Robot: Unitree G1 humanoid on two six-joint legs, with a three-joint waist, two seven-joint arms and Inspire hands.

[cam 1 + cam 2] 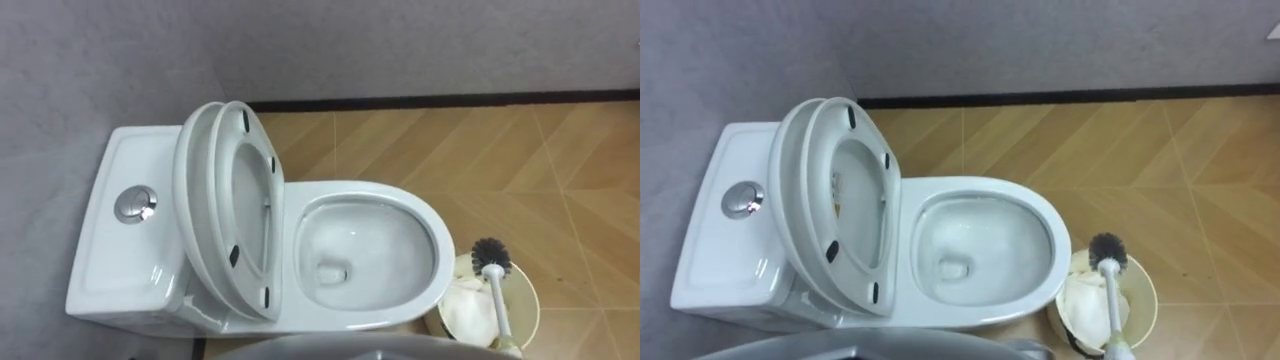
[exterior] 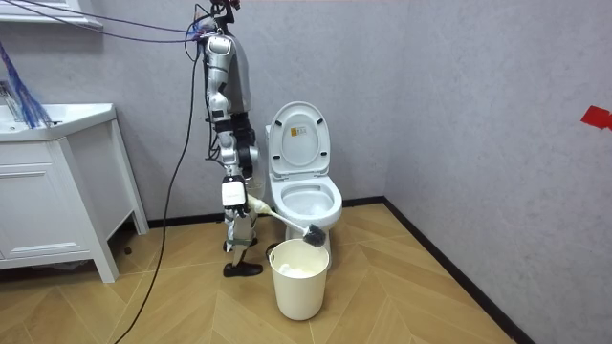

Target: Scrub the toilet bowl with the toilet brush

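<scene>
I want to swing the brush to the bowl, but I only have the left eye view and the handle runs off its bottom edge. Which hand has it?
Observer: The right hand holds the brush by the far end of its handle.
Operator: Is the head down inside the bucket?
Observer: No. From the side, it hangs just above the rim of the bucket, not inside.
Operator: And where does the robot stand?
Observer: Upright beside the toilet, on the room view's left, with the bucket on the floor in front of the bowl.
</scene>
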